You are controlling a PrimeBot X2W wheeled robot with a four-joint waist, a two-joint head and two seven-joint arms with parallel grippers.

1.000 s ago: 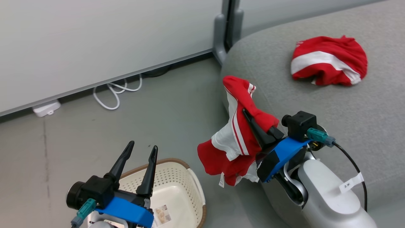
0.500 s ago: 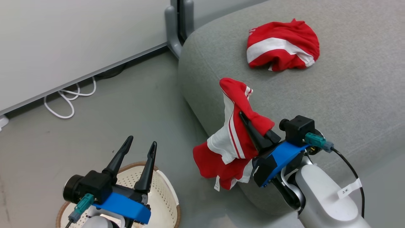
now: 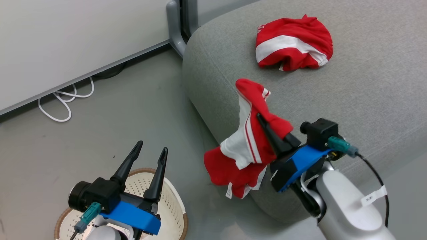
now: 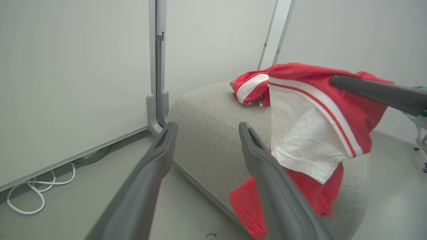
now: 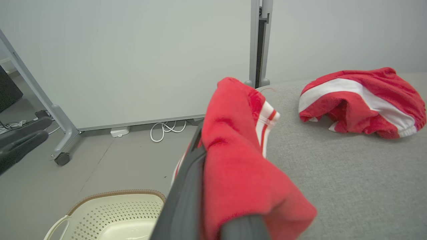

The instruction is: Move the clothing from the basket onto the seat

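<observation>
Pale wall panels and grey floor are sliding left in the head view as the camera turns, so the large light grey upholstered seat is taking up more of the right. The right gripper is clamping the soft red-and-white striped garment at frame centre, by the seat's rounded edge. It is clear of the cream perforated plastic basket at lower left. The second red, white-banded garment is lying on the seat at upper right. The left gripper is hanging spread wide and empty. Likely only the drop is remaining.

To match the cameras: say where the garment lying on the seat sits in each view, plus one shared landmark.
Head view: lying garment, top, right of centre.
Left wrist view: lying garment, upper middle, left of held garment.
Right wrist view: lying garment, middle right.
Shared landmark: grey post.
</observation>
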